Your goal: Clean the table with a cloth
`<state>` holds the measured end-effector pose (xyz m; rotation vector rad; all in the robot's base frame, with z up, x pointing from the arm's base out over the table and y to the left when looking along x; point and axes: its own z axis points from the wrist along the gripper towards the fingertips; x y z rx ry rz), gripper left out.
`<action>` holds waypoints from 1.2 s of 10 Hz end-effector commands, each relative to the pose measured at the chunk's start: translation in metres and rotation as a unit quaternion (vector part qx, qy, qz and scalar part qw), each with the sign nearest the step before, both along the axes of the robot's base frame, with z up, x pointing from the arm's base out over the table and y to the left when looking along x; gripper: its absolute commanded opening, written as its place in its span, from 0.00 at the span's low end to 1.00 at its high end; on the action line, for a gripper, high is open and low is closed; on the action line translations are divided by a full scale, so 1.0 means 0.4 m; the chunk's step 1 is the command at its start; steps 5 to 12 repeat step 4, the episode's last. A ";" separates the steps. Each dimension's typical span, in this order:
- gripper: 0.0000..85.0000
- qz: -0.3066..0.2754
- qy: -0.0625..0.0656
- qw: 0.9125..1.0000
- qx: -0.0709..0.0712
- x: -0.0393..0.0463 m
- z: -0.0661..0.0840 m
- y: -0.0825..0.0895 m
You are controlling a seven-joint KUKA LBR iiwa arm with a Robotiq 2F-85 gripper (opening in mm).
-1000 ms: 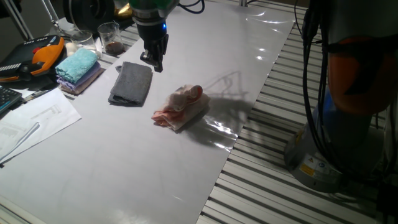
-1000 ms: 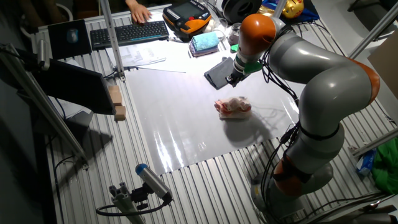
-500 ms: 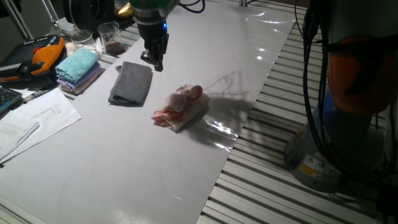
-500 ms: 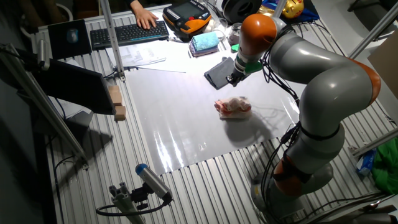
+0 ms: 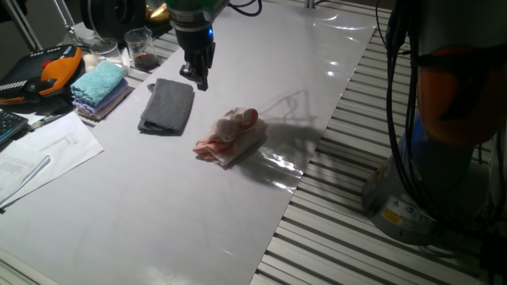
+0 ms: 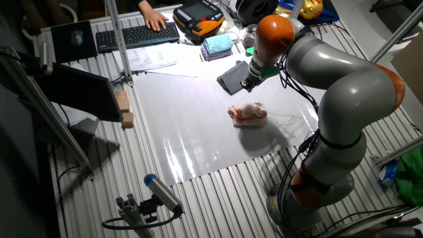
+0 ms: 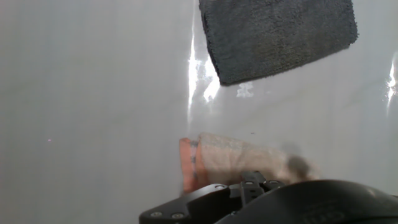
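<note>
A: One cloth (image 5: 230, 136) lies bunched mid-table (image 5: 158, 206), gripper (image 5: 198, 77) hovering well apart beside the dark grey cloth (image 5: 168, 106).

B: Soft, light terry; I'd pinch the raised top fold. Jaws?

A: Cannot tell. The hand view cuts the fingers off, and they're too small elsewhere.

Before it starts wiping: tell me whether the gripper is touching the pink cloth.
Apart. One fixed view shows the gripper hanging by the dark grey cloth, with bare table between it and the pink cloth.
</note>
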<state>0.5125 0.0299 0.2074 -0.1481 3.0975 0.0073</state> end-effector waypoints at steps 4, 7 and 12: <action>0.00 0.002 0.000 1.000 -0.003 -0.005 0.001 -0.006; 0.00 0.002 0.000 1.000 -0.003 -0.005 0.001 -0.006; 0.00 0.002 0.000 1.000 -0.003 -0.005 0.001 -0.006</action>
